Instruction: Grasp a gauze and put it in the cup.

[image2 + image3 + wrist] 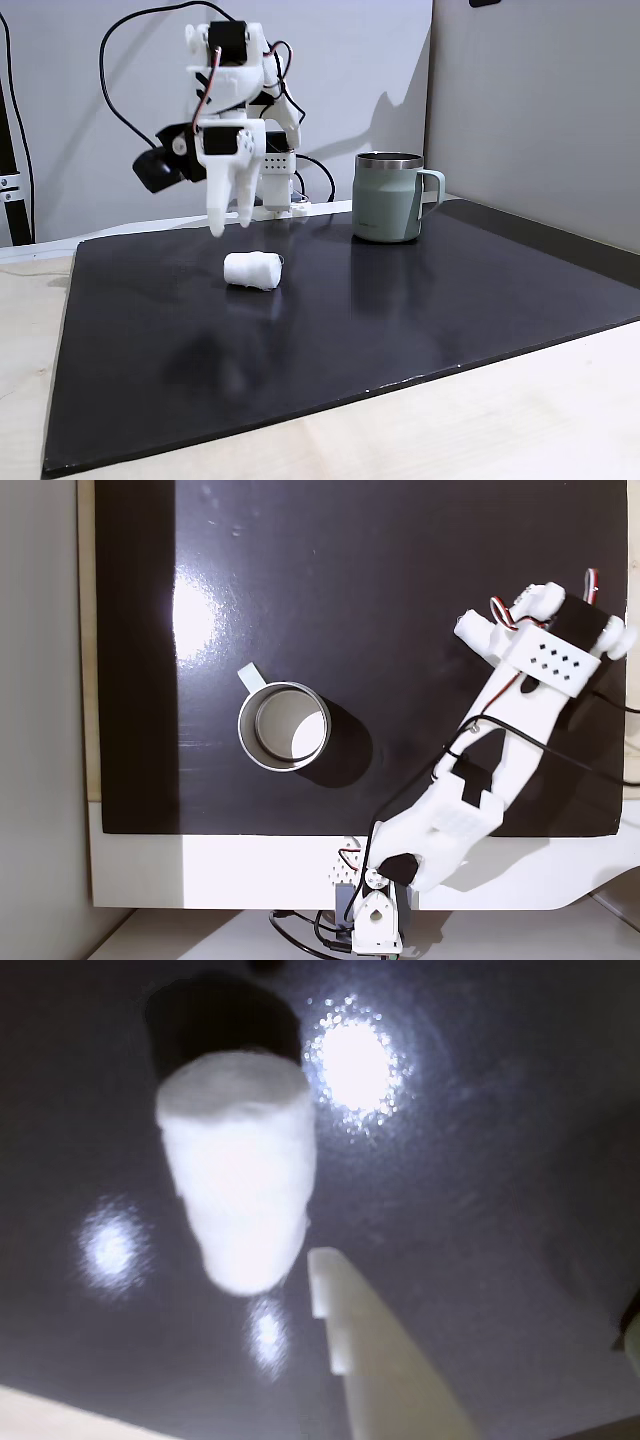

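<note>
The jaws of the gripper (229, 222) hang parted and empty, fingertips pointing down, above the black mat (420, 310) in the upper left of a fixed view. The gauze (251, 270) lies on the mat just below them and slightly right of them in that picture, clear of both fingers. In the wrist view the gauze (238, 1175) fills the upper left of the frame, while one pale finger (370, 1360) enters from the lower edge to its right. The roll lies on its side; its long axis runs roughly left to right in the fixed view and top to bottom in the wrist view. The coming move, by judgement, is a descent with a small shift toward the roll. It is a short, white, soft-looking cylinder with fuzzy ends. The cup (387, 197) stands upright, well apart at centre right, handle to the right; from above, the cup (251, 748) shows an open mouth.
</note>
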### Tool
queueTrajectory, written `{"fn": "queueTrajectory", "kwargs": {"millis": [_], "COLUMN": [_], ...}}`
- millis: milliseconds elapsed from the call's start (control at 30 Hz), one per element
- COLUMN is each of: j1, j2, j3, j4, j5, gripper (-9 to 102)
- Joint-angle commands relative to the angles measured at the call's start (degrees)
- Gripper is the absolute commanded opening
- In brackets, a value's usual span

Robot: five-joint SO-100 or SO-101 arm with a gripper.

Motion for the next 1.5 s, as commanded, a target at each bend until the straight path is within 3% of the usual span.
{"fn": "queueTrajectory", "kwargs": {"millis": [0, 600, 1167, 1367, 1467], "j1": [-0.3, -5.7, -2.7, 0.0, 1.0], "j2": [-1.1, -12.9, -12.0, -11.8, -11.6], "j3": [-4.7, -12.0, -8.4, -5.7, -5.8], "j4": [0.5, 0.6, 0.8, 0.8, 0.7], "j5": [-0.7, 0.0, -0.1, 0.1, 0.2], "gripper": [38, 41, 29, 5, 2]}}
